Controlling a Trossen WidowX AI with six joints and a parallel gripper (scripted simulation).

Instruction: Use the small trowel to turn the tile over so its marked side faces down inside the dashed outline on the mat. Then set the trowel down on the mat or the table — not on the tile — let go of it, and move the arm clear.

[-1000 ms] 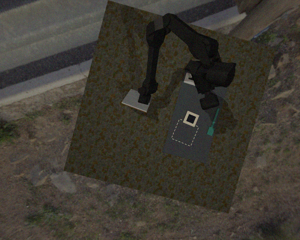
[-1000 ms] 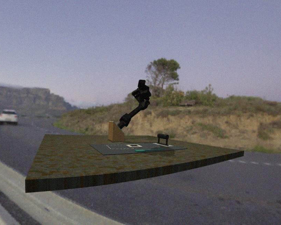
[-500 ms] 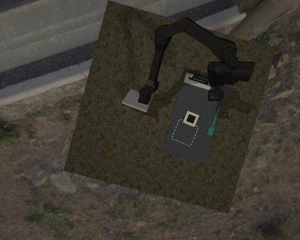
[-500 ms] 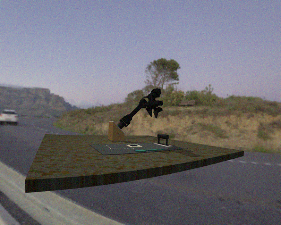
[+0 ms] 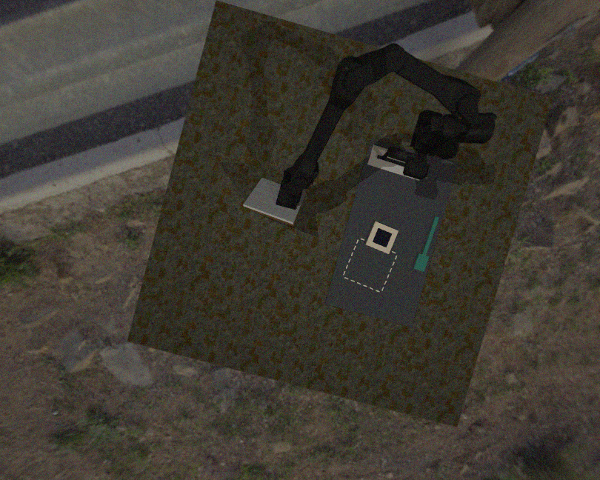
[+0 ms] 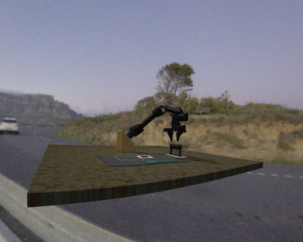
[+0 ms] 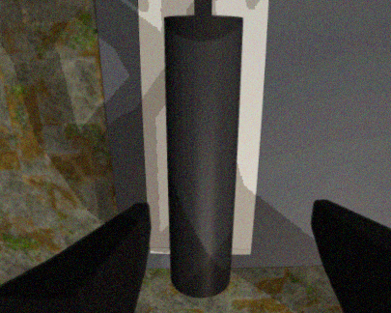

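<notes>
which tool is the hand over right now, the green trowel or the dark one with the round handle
The dark bar-handled tool on its pale base: the open hand hangs directly above it, holding nothing. The green trowel lies flat on the mat, off to the side.

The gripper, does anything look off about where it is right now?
No. The open gripper hangs above the dark bar handle on a pale plate at the mat's far end, not over the green trowel lying along the mat's edge. The tile sits marked side up, mostly outside the dashed outline.

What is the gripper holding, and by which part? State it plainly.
Nothing is held. The gripper hangs open above the dark cylindrical handle; the trowel lies untouched on the mat.
</notes>
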